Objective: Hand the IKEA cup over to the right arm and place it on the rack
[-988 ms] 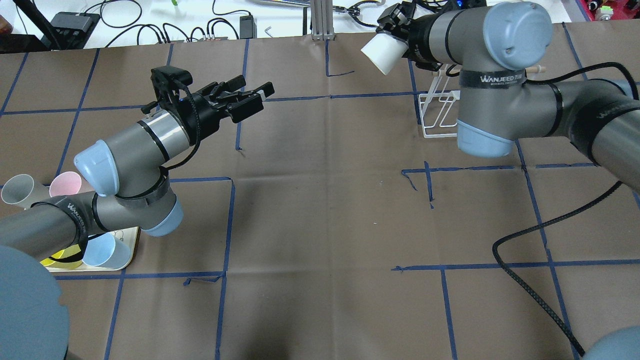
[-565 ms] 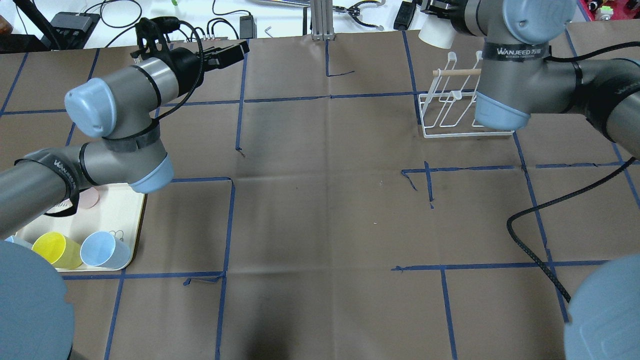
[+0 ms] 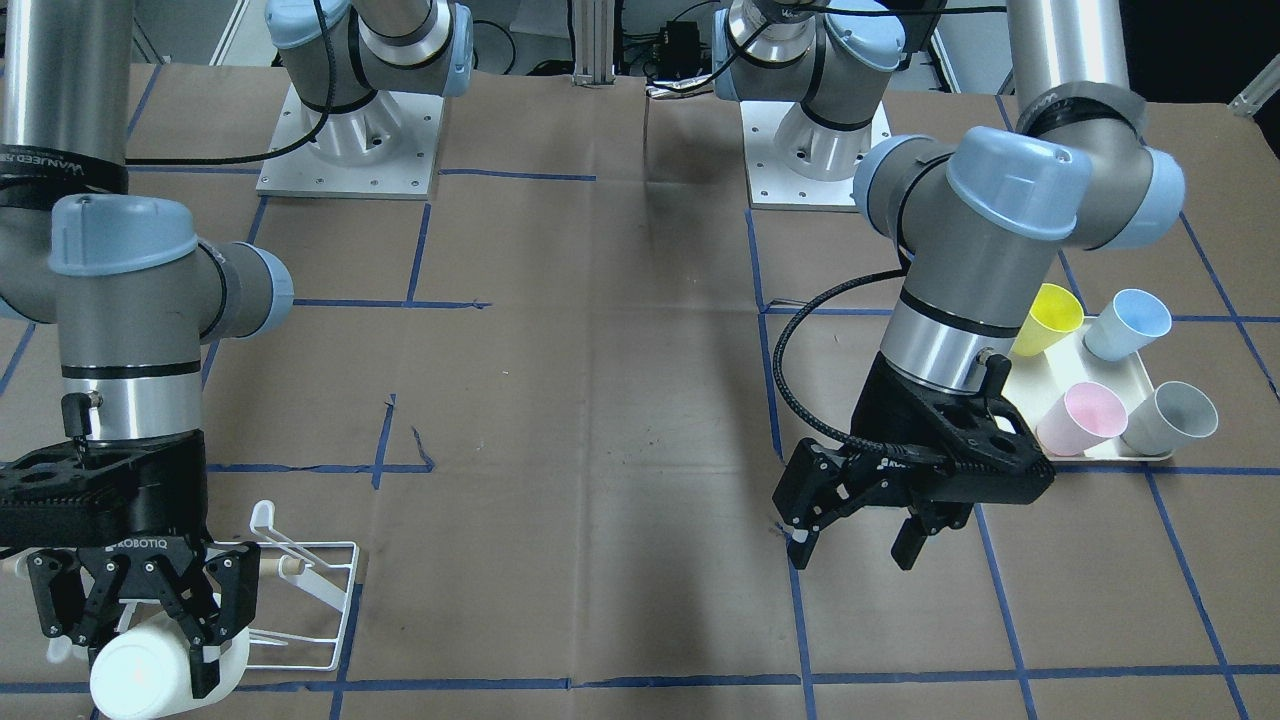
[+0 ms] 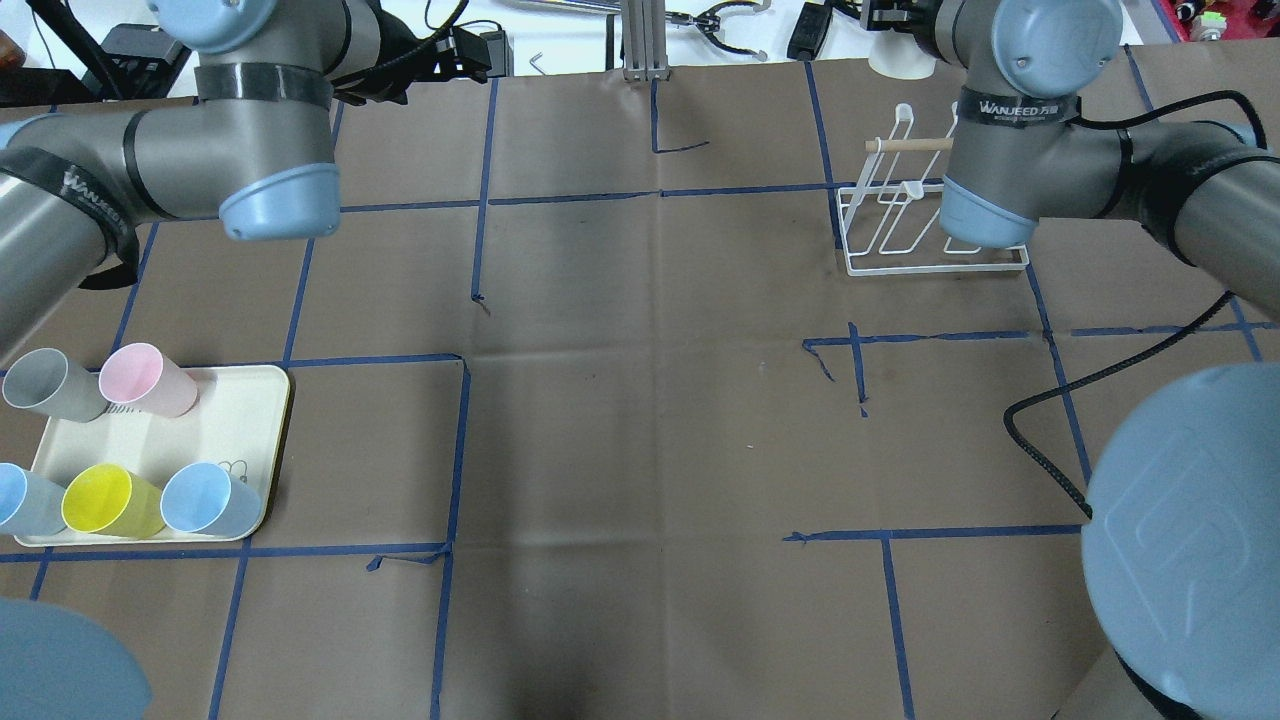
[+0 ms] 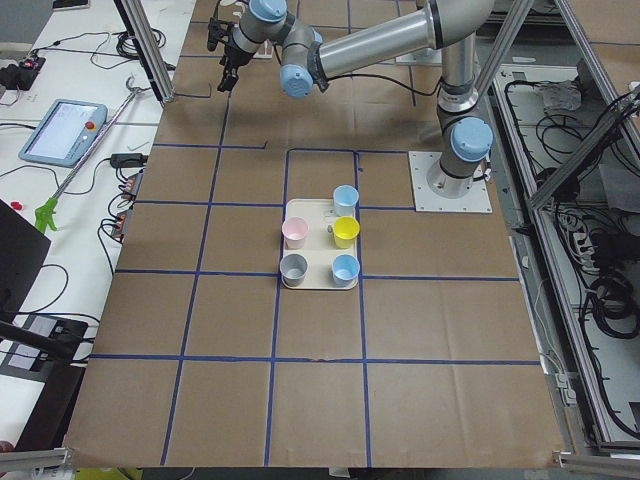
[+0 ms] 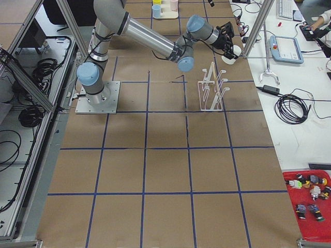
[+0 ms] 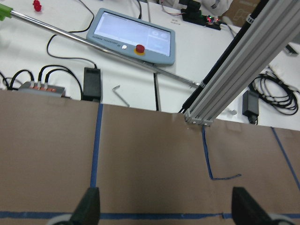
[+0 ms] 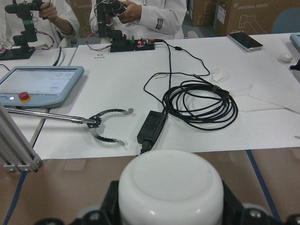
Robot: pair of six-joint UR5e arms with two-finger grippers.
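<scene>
A white IKEA cup (image 3: 150,672) is held in my right gripper (image 3: 135,650), whose fingers are shut on its sides. It hangs at the far table edge, just beyond the white wire rack (image 3: 310,590), and is apart from the prongs. The overhead view shows only the cup's rim (image 4: 900,64) under the right arm (image 4: 1030,150), past the rack (image 4: 910,145). The right wrist view has the cup's base (image 8: 171,187) filling its lower middle. My left gripper (image 3: 852,555) stands open and empty over the bare table, and both of its fingertips (image 7: 89,206) show in the left wrist view.
A cream tray (image 4: 235,400) at the near left holds several cups: grey, pink, yellow and blue. Beyond the far table edge stand an aluminium post (image 4: 640,40), cables and a teach pendant (image 7: 133,35). People's hands work at a bench (image 8: 112,11). A black cable (image 4: 1040,440) trails from the right arm.
The left arm has swung up toward the far table edge, uncovering the tray. The right arm has carried the cup further past the rack.
</scene>
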